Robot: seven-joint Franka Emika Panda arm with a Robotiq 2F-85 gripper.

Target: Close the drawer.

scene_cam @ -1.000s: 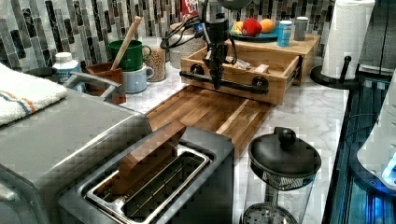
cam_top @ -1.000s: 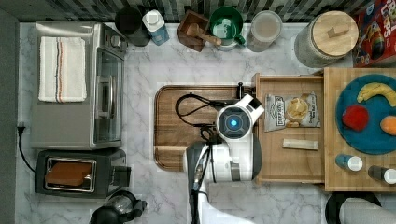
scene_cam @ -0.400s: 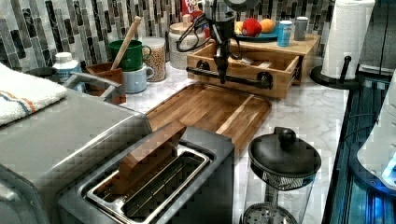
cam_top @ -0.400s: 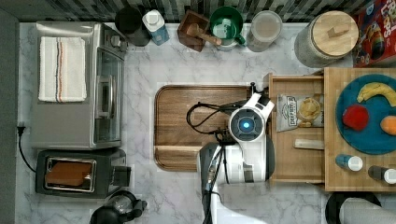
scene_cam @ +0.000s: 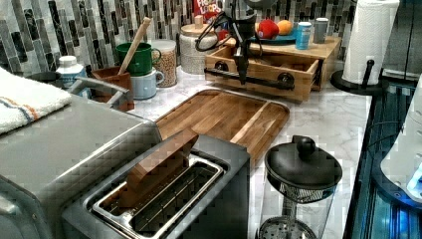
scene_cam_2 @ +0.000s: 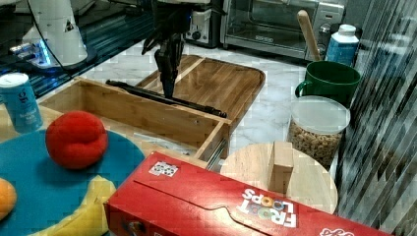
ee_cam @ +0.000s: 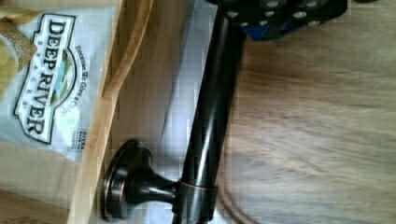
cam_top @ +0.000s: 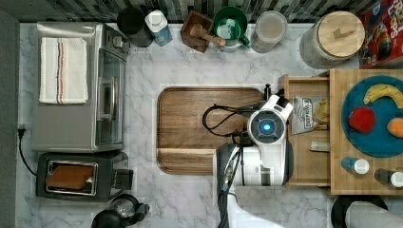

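Gripper (scene_cam: 243, 74) upper centre of the left view, at the long black bar handle (scene_cam: 249, 79) of the shallow light-wood drawer (scene_cam_2: 147, 110); drawer part open under the light-wood top (cam_top: 340, 137), upper right there. Push square on the bar, level, straight in. Fingers nearly shut; cannot tell any hold; chip bag (ee_cam: 51, 79) cut off in wrist view.

You face kitchen setting. Marble surface (cam_top: 190, 199) backed by mosaic tile backsplash (scene_cam: 50, 30). Appliances: toaster oven (cam_top: 78, 85) with folded towel (cam_top: 63, 70) on top, toaster (cam_top: 81, 176), French press (scene_cam: 302, 184). Food items: cereal box (scene_cam_2: 236, 206), cereal jar (scene_cam_2: 318, 129), fruit on blue plate (cam_top: 375, 118). Green mug (cam_top: 230, 23), paper towel roll (scene_cam: 368, 40), wooden tray (cam_top: 199, 128) complete scene.
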